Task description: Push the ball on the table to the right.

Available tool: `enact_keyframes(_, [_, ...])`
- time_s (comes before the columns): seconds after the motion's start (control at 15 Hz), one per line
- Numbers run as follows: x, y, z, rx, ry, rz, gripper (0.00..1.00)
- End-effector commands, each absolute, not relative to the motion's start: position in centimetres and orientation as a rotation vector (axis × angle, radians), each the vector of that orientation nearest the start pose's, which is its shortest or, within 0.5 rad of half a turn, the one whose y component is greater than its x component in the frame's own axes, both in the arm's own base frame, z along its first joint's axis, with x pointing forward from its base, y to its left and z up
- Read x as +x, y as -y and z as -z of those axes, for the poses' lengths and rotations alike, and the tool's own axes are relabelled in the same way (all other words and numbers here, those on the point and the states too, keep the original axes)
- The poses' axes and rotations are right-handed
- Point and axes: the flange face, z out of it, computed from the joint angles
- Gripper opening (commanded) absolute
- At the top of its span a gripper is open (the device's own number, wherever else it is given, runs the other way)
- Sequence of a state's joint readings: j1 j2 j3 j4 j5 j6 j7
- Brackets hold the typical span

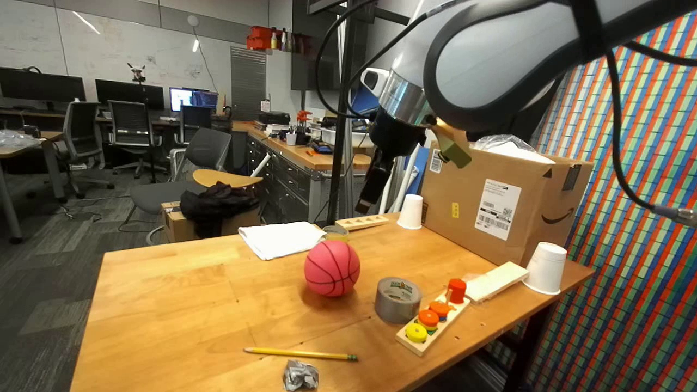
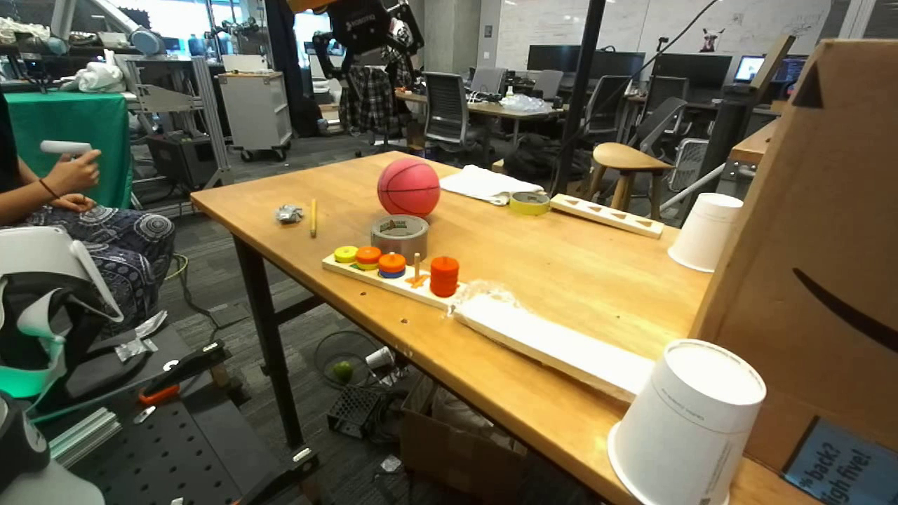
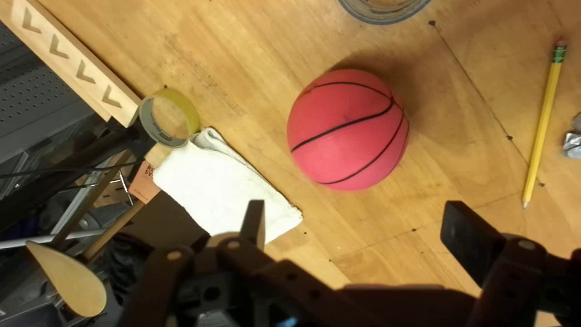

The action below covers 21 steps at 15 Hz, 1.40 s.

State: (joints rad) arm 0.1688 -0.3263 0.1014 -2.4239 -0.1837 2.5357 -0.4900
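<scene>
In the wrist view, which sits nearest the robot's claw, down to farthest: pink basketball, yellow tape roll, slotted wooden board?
1. Pink basketball: near centre, closest to the gripper.
2. Yellow tape roll: left.
3. Slotted wooden board: upper left corner.

In an exterior view, the ball [image 1: 332, 268] is on the surface [image 1: 163, 305], tape roll [image 1: 396, 306] nearer and right, pencil [image 1: 299, 354] nearer still, cloth [image 1: 279, 239] farther, left; over right, the box [image 1: 498, 204], far cup [image 1: 410, 212] to its left, near cup [image 1: 545, 268] before it!
</scene>
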Motion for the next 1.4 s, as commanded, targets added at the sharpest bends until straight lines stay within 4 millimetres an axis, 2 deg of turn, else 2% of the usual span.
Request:
enact_keyframes(0.0, [43.2, -15.2, -44.5, -2.861, 1.482, 0.771, 1.00])
enact_keyframes(0.2, [41.5, -18.1, -41.7, -2.785, 1.521, 0.741, 1.00])
enact_keyframes(0.47, [39.5, -22.9, -39.9, -2.734, 1.492, 0.627, 1.00])
enact_keyframes(0.67, [38.9, -25.0, -38.1, -2.739, 1.438, 0.526, 1.00])
enact_keyframes(0.8, [38.8, -25.6, -36.4, -2.775, 1.370, 0.388, 1.00])
enact_keyframes(1.07, [39.1, -25.0, -33.9, -2.874, 1.272, 0.102, 1.00])
enact_keyframes(1.2, [39.4, -24.3, -33.6, -2.905, 1.273, -0.010, 1.00])
enact_keyframes(1.33, [39.9, -23.9, -34.2, -2.910, 1.315, -0.023, 1.00])
